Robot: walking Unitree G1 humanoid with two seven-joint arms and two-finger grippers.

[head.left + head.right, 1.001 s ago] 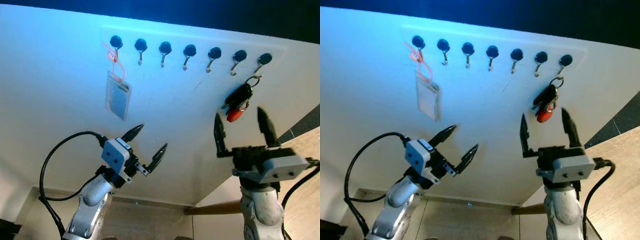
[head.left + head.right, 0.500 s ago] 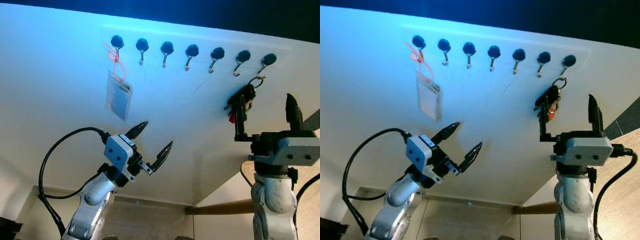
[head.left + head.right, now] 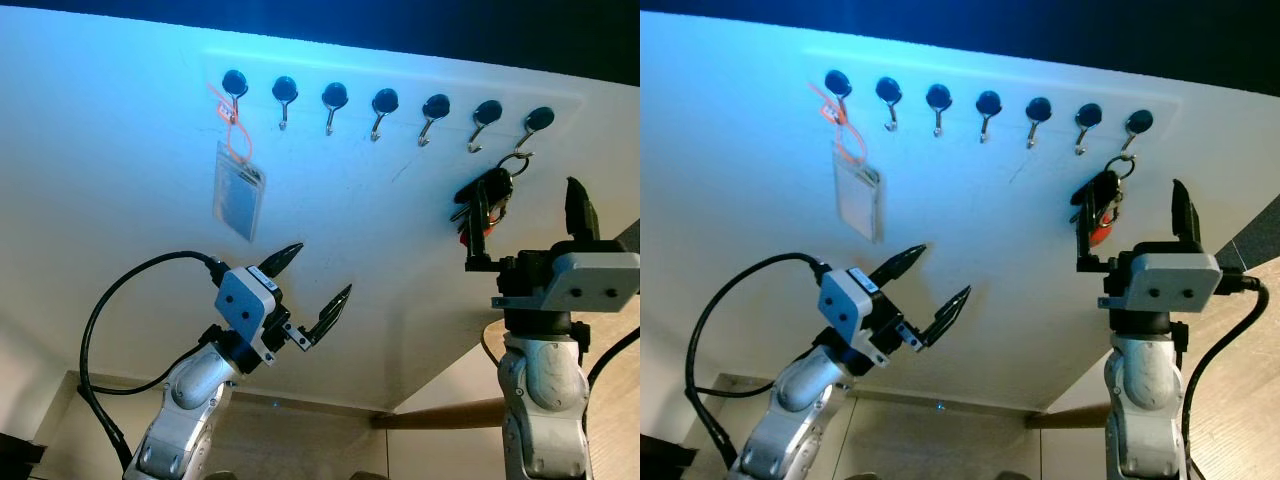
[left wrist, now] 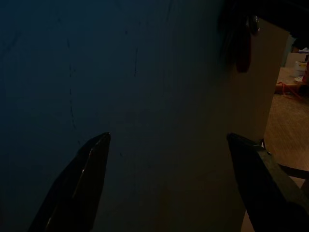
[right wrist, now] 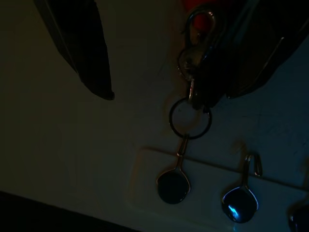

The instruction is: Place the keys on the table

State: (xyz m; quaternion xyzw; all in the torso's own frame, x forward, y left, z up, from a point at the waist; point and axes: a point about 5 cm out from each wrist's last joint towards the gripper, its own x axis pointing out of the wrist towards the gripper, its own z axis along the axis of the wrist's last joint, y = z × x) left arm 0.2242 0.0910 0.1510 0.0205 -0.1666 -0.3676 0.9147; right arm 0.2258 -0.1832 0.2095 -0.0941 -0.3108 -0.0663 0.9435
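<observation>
So our right gripper (image 3: pixel 528 225) is up at the keys (image 3: pixel 483 198) now, fingers spread wide, with one finger crossing right in front of the bunch and the other off to the outer side. A second ago it sat lower, with the red fob showing between the fingers; since then the arm has risen and slid over toward the wall's edge. The keys hang from the last hook (image 3: pixel 532 126) in the row by a ring (image 5: pixel 190 119), not gripped. Can't tell if the near finger actually touches them. Our left gripper (image 3: pixel 313 290) hovers lower by the wall (image 3: pixel 130 270), also wide open, nudged a bit up and inward compared to before. A badge (image 3: pixel 238 190) on an orange loop hangs off the first hook, same as earlier.
</observation>
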